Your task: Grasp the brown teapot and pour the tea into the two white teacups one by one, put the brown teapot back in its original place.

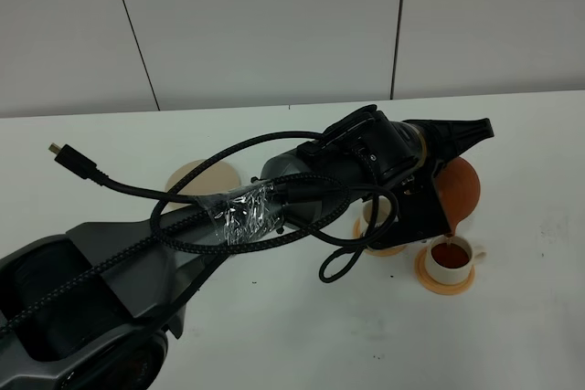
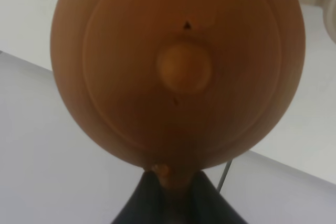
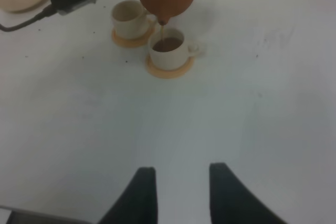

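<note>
- At the right side of the table (image 1: pixel 530 134), the left gripper (image 2: pixel 174 195) is clamped on the loop handle of the brown teapot (image 1: pixel 460 187). In the left wrist view its black fingers (image 2: pixel 142 203) pinch the handle from both sides.
- The left arm (image 1: pixel 101 258) reaches across the middle of the high view. The teapot is in the air, tipped spout-down.
- The lid (image 2: pixel 184 69) is on, knob facing the left wrist camera. The pot fills most of that view.
- A thin stream of tea (image 3: pixel 163 31) runs from the spout into the first teacup (image 3: pixel 169 52). Dark reddish-brown liquid sits high in that cup.
- First teacup is upright on an orange coaster (image 3: pixel 169 71), handle pointing away from the other cup.
- Second teacup (image 3: pixel 128 18) is just beside it, upright on its own coaster (image 3: pixel 127 40). Its inside looks pale. In the high view the arm mostly hides it.
- The beige saucer (image 1: pixel 195 175) lies well apart from the cups and teapot, toward the left of the high view, partly crossed by a cable.
- Right gripper (image 3: pixel 181 190) is over bare table, jaws apart, nothing between them, well apart from the cups.
- A black braided cable (image 1: pixel 183 216) loops over the left arm, bound with a clear tape wrap (image 1: pixel 242 212). Its loose plug end (image 1: pixel 62 152) sticks out over the table.
</note>
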Available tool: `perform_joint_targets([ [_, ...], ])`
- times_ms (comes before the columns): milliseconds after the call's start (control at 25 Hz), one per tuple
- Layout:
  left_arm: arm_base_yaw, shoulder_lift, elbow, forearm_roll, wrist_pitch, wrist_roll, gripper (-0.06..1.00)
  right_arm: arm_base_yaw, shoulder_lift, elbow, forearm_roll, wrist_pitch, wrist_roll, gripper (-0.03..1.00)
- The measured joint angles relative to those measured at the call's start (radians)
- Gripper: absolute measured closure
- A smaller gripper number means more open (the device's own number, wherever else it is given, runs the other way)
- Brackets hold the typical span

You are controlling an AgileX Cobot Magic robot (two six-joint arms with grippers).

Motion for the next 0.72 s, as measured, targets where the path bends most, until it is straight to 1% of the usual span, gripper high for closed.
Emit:
perform_joint_targets([
  [720,0.000,0.000,0.000,-0.001,-0.013,0.008,0.77,0.000,0.000,0.000,0.000,0.000,0.000,0.73],
])
